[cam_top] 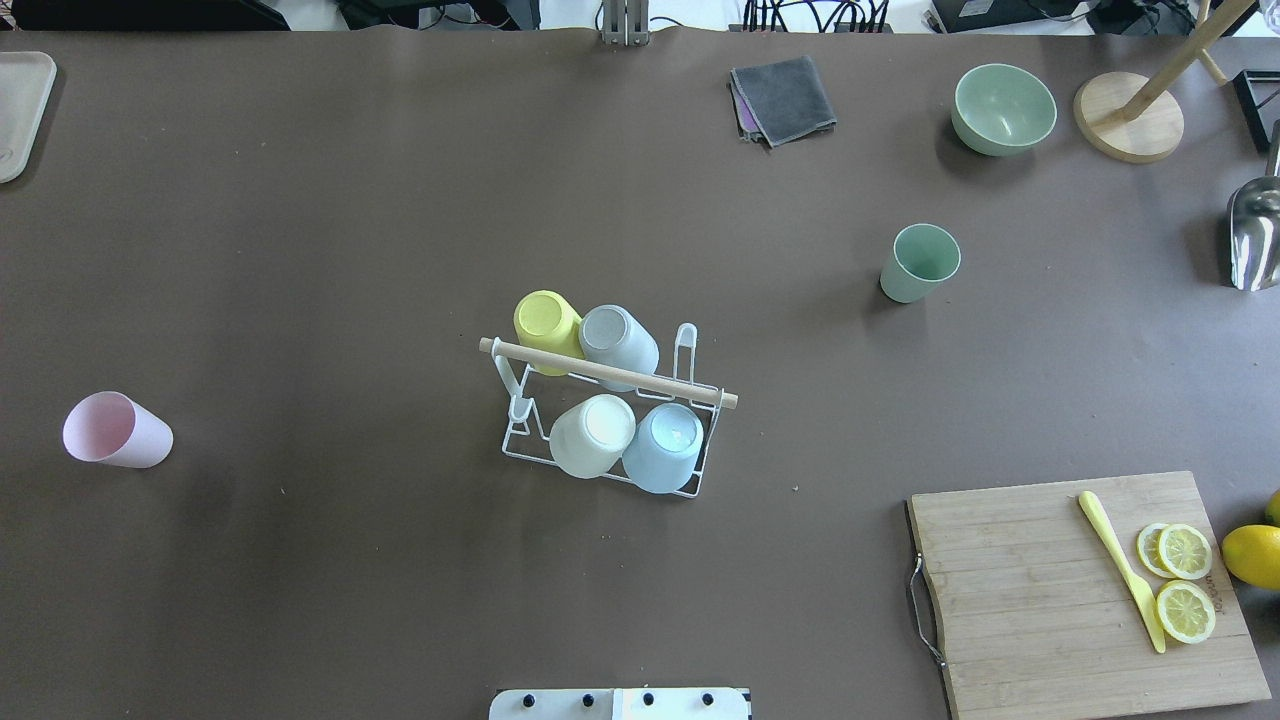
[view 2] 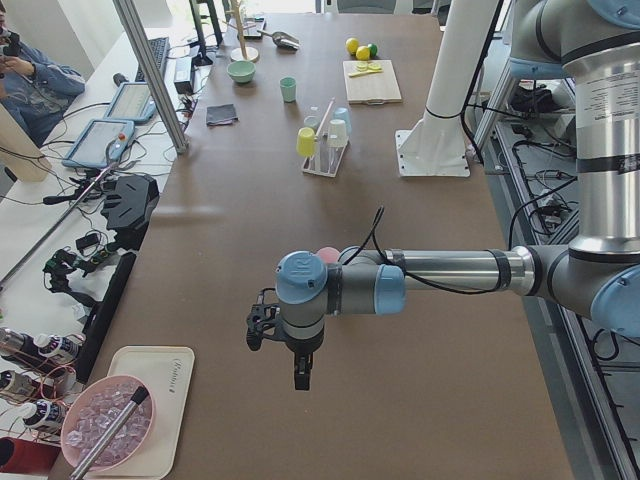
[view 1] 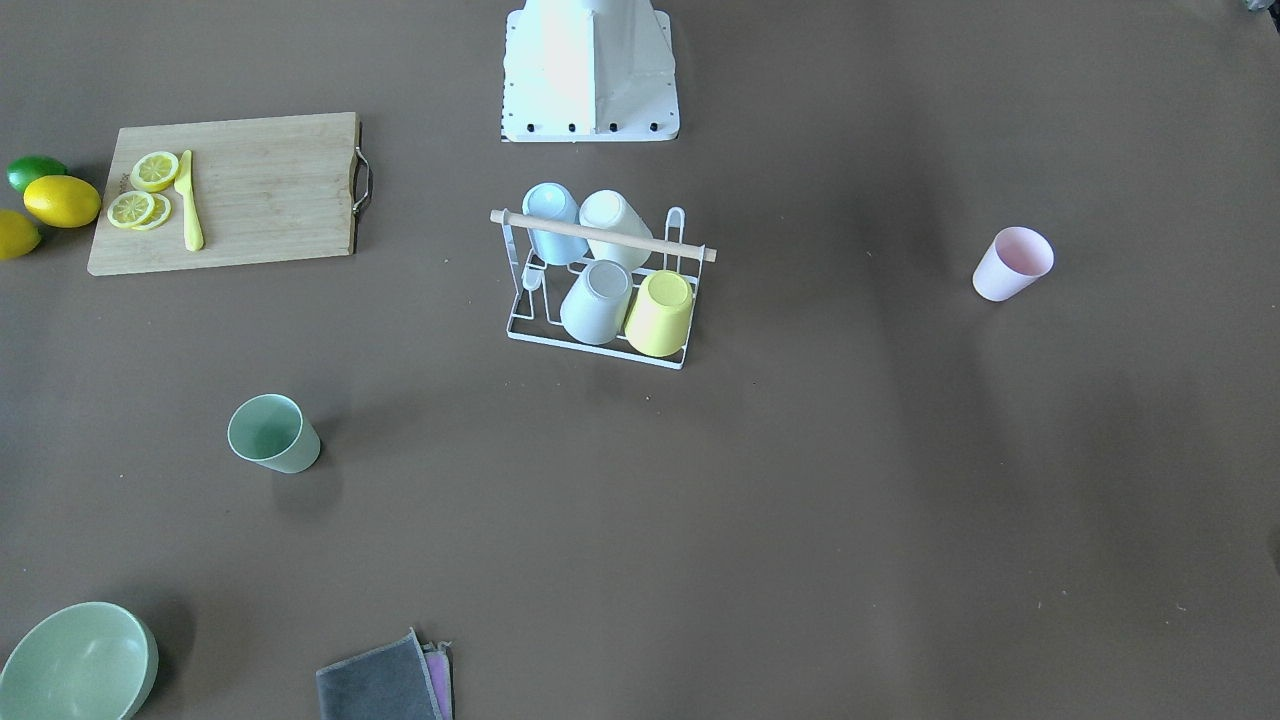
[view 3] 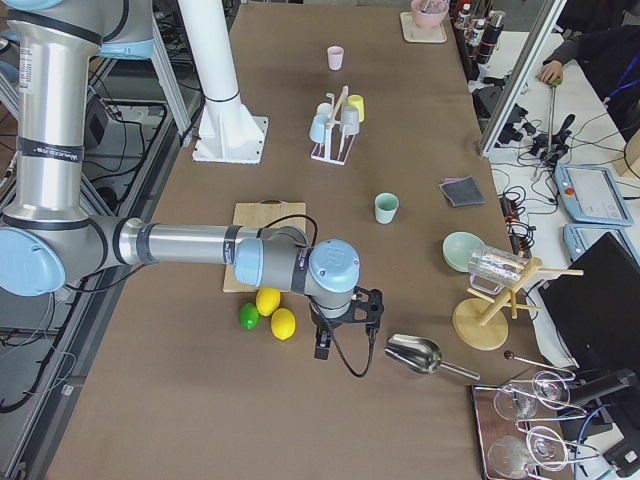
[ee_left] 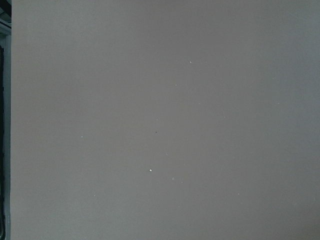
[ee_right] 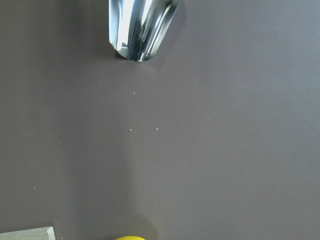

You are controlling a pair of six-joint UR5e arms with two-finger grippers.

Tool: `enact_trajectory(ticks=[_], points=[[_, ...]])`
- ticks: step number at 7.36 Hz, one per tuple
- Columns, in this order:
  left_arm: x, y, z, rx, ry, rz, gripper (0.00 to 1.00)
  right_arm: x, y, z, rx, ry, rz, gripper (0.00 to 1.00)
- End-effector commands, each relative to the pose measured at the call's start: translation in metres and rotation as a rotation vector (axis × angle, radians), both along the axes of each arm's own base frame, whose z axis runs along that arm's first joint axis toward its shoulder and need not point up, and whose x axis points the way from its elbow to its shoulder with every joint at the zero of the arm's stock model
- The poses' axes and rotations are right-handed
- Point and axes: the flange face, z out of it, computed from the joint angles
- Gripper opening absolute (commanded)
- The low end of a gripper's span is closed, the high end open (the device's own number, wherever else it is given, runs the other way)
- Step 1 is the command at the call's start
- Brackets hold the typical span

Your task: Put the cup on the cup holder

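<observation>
The cup holder (cam_top: 610, 373), a white wire rack with a wooden rod on top, stands mid-table and carries several upturned cups: yellow (cam_top: 545, 318), grey (cam_top: 618, 338), white (cam_top: 592, 435) and blue (cam_top: 665, 445). A pink cup (cam_top: 115, 430) stands upright far on the robot's left, and a green cup (cam_top: 918, 262) stands upright on its right. My left gripper (view 2: 300, 375) shows only in the exterior left view, over bare table near the pink cup (view 2: 327, 254). My right gripper (view 3: 322, 345) shows only in the exterior right view, by the lemons. I cannot tell whether either is open or shut.
A cutting board (cam_top: 1080, 590) holds lemon slices and a yellow knife. Lemons and a lime (view 3: 262, 310) lie beside it. A metal scoop (cam_top: 1255, 230), a green bowl (cam_top: 1003, 108), a wooden stand (cam_top: 1128, 125) and a grey cloth (cam_top: 783, 98) lie far right.
</observation>
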Motion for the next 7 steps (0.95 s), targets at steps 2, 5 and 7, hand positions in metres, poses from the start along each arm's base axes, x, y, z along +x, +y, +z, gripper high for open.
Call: enact_trajectory(ticks=[2, 5, 7], points=[[-0.0002, -0.0007, 0.0004, -0.001, -0.002, -0.002, 0.98, 0.0011, -0.0021, 0.0013, 0.008, 0.005, -0.008, 1.00], [-0.0006, 0.0001, 0.0021, -0.001, -0.008, 0.000, 0.98, 0.0009, -0.0009, 0.0048, 0.000, 0.003, -0.006, 1.00], [-0.0001, 0.0001, 0.0017, -0.004, -0.001, -0.004, 0.98, 0.0008, -0.0017, 0.0046, 0.001, 0.002, -0.006, 1.00]])
